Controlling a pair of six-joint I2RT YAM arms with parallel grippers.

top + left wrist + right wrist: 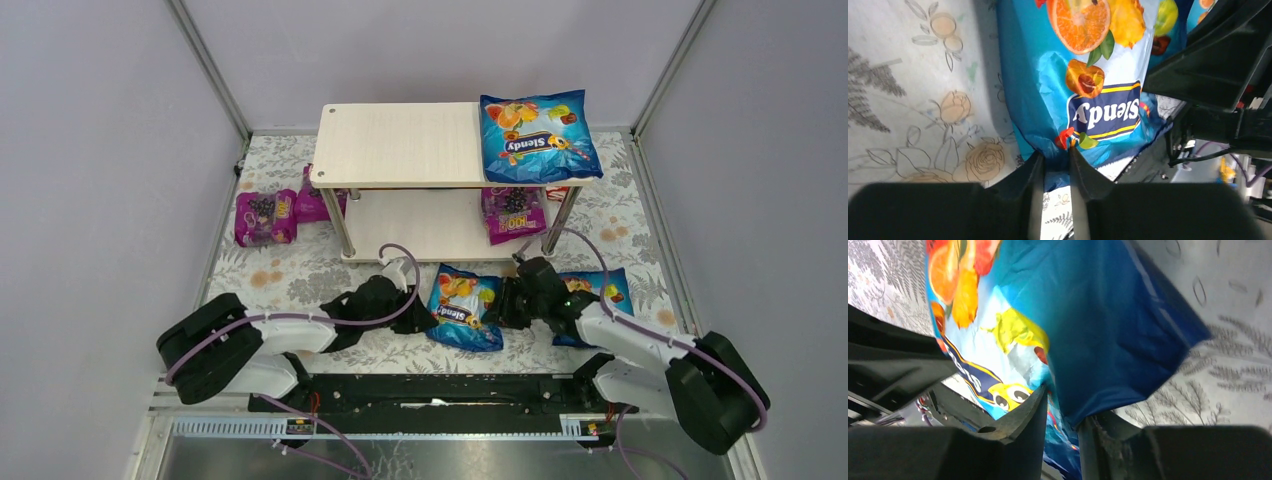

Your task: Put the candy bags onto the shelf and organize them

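On the far left a magenta bag [265, 217] lay flat on the flowered cloth [300, 280], and a second magenta bag [318, 203] lay just beside it, partly behind a post of the shelf [400, 145]. The shelf stood at the back of the table, and the left half of its top board was bare. In front of it the left claw [425, 308] reached to the left edge of the middle blue bag [463, 308], which lay on the cloth between the two arms. In the left wrist view the left claw [1055, 154] was almost closed, its fingers [1030, 185] pinching the bottom seam of this bag [1088, 75]. The right claw [503, 305] met the same bag from the other side. In the right wrist view the right claw [1064, 405] was also narrow, and an edge of the bag [1088, 315] went down between its two fingers [1033, 415], so it gripped the bag too. A third magenta bag [513, 213] lay on the lower board at the right end, a little tilted. The top blue bag [540, 135] lay flat on the right end of the upper board. The right blue bag [612, 285] lay on the cloth, partly under the right arm.
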